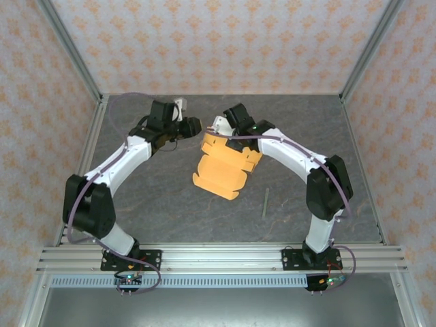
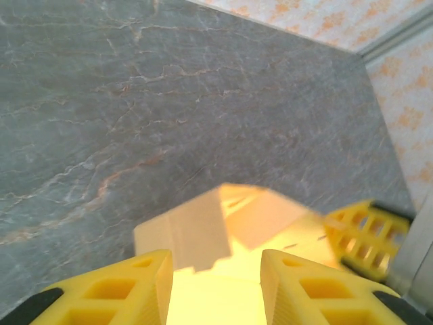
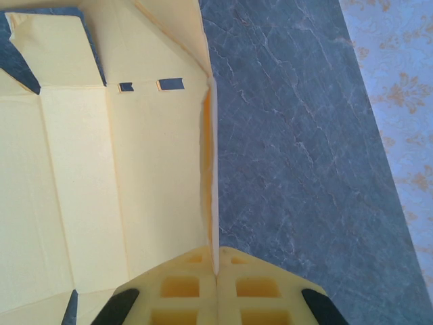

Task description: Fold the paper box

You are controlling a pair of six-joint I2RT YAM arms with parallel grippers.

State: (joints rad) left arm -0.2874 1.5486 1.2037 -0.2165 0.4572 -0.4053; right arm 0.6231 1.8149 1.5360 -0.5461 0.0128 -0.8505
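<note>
The paper box (image 1: 225,167) is a light orange die-cut sheet, partly folded, lying mid-table between the two arms. My right gripper (image 1: 222,131) is at the sheet's far edge. In the right wrist view it (image 3: 216,263) is shut on a raised side wall of the paper box (image 3: 122,189), whose thin edge runs straight up from the fingertips. My left gripper (image 1: 195,127) hovers at the far left corner of the sheet. In the left wrist view it (image 2: 216,271) is open, with the folded flaps of the paper box (image 2: 230,220) showing between and beyond its fingers (image 2: 135,288).
A thin greenish stick (image 1: 265,203) lies on the grey stone-patterned table (image 1: 150,204), right of the sheet. Metal frame posts and patterned walls enclose the table. A finger of the right gripper (image 2: 365,233) shows at the right of the left wrist view.
</note>
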